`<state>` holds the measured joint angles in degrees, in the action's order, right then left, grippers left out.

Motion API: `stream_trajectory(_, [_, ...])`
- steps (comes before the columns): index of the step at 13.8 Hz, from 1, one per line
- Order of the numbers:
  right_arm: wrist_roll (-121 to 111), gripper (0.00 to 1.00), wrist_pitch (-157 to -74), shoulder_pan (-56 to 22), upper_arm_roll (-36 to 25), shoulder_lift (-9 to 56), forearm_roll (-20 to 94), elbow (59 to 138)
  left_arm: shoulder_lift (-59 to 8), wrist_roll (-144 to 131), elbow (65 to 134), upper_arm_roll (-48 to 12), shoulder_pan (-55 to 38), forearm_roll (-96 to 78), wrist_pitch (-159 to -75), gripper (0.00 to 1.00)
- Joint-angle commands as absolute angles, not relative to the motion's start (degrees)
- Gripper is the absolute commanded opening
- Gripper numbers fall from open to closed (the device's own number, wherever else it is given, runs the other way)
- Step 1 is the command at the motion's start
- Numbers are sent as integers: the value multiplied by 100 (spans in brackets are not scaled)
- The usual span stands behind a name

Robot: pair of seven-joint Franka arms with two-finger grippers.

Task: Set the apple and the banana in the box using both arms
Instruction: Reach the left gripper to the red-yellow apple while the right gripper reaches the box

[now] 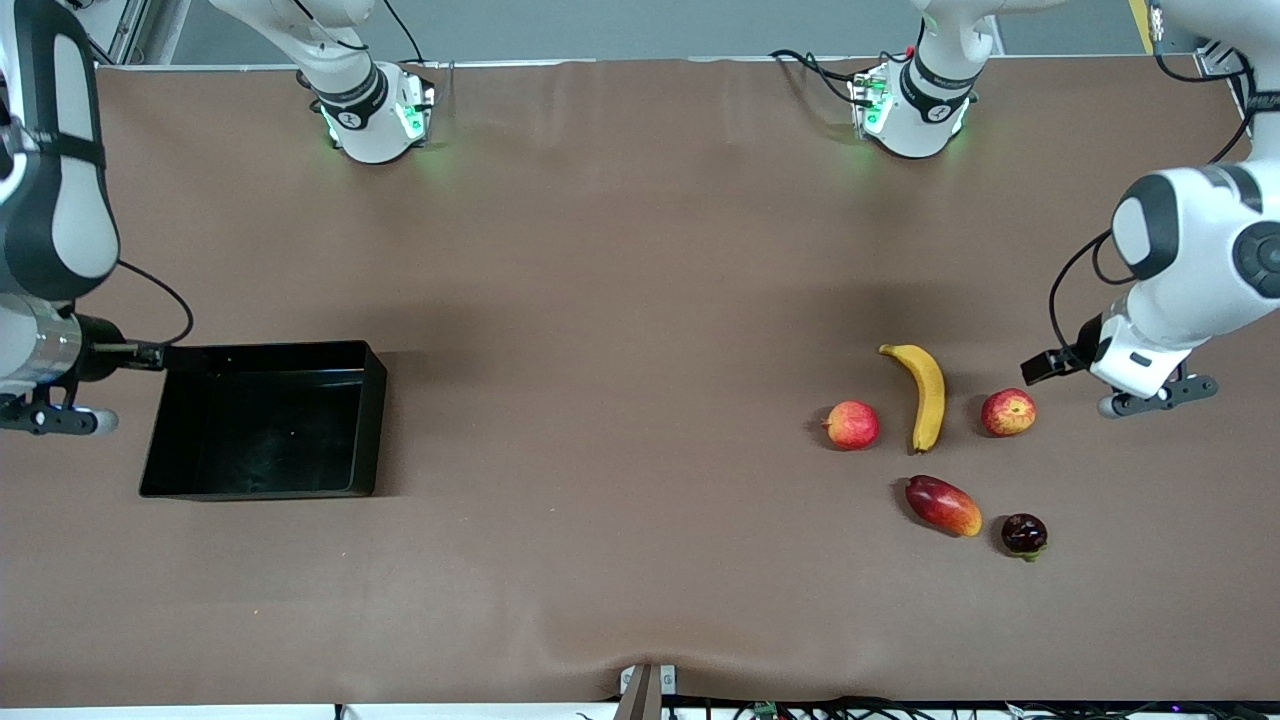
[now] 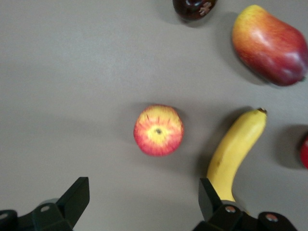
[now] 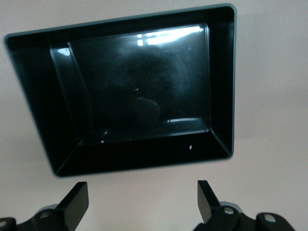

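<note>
Wrist views show both grippers' fingers spread wide: left gripper [image 2: 139, 204] by the apple [image 2: 158, 130], right gripper [image 3: 143, 202] by the box [image 3: 221, 77]; front view also shows that.

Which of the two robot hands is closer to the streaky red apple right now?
The left. The left gripper hangs open just beside the apple, toward the left arm's end of the table. The right gripper waits open at the box, toward the right arm's end.
</note>
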<state>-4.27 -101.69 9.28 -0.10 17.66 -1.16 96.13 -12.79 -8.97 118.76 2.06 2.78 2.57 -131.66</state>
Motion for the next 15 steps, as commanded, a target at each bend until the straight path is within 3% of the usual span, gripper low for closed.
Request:
stream_trajectory(1, [-746,100,-10974,1247,70,1775,-202,10263,-1826,-914,11795,150,273,220,-13814,100])
stream_trajectory(9, [-1950,100,-12795,1985,70,2767,-185,10354,-2733,-844,11681,149,316,246,-14475,100])
stream_trajectory(10, [-2047,100,-12919,2065,79,2882,-158,10354,-2768,-835,11672,141,334,220,-14476,77])
stream_trajectory(12, [-2144,100,-13095,2092,79,3005,-149,10354,-2786,-818,11593,149,282,202,-14467,12])
stream_trajectory(13, [-2205,100,-13209,2127,79,3093,-149,10354,-2725,-817,11541,141,281,202,-14432,0])
stream_trajectory(15, [-2433,100,-13499,2258,88,3304,-132,10354,-2445,-835,11523,132,255,211,-14214,0])
